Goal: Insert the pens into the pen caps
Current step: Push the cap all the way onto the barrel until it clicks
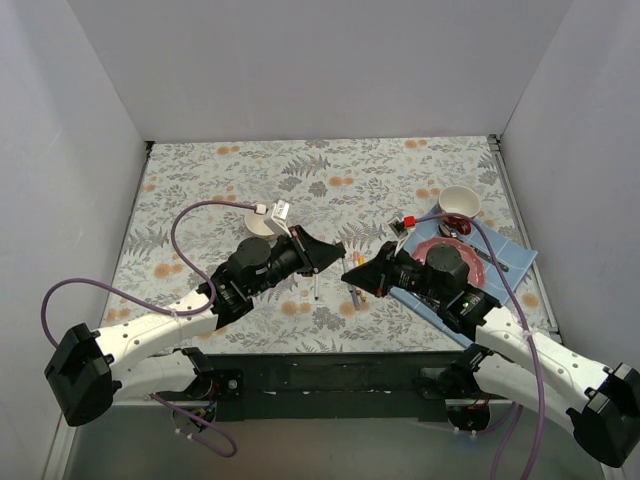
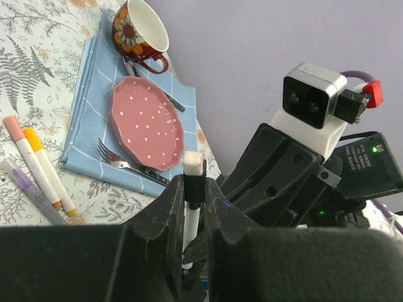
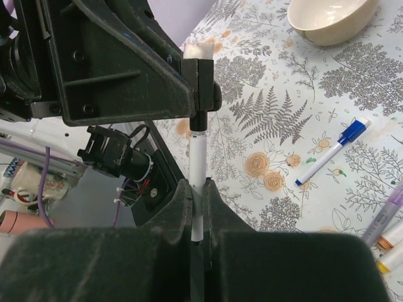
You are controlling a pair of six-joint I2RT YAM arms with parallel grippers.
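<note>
My two grippers meet above the middle of the cloth. The left gripper (image 2: 194, 181) is shut on a black pen cap (image 2: 194, 184) with a white end. The right gripper (image 3: 198, 187) is shut on the white barrel of a pen (image 3: 198, 157). The barrel runs straight up into the black cap (image 3: 203, 82) between the left fingers. In the top view the left gripper (image 1: 335, 250) and right gripper (image 1: 352, 272) nearly touch. On the cloth lie a blue-capped pen (image 3: 334, 151), a purple pen (image 2: 31, 198), a yellow pen (image 2: 49, 173) and an orange-pink pen (image 2: 22, 154).
A pink dotted plate (image 2: 148, 123) and a fork (image 2: 116, 157) rest on a folded blue napkin (image 2: 85, 126) at the right, with a flowered cup (image 2: 140, 34) behind. A cream bowl (image 3: 330, 19) stands behind the left gripper. Grey walls enclose the table.
</note>
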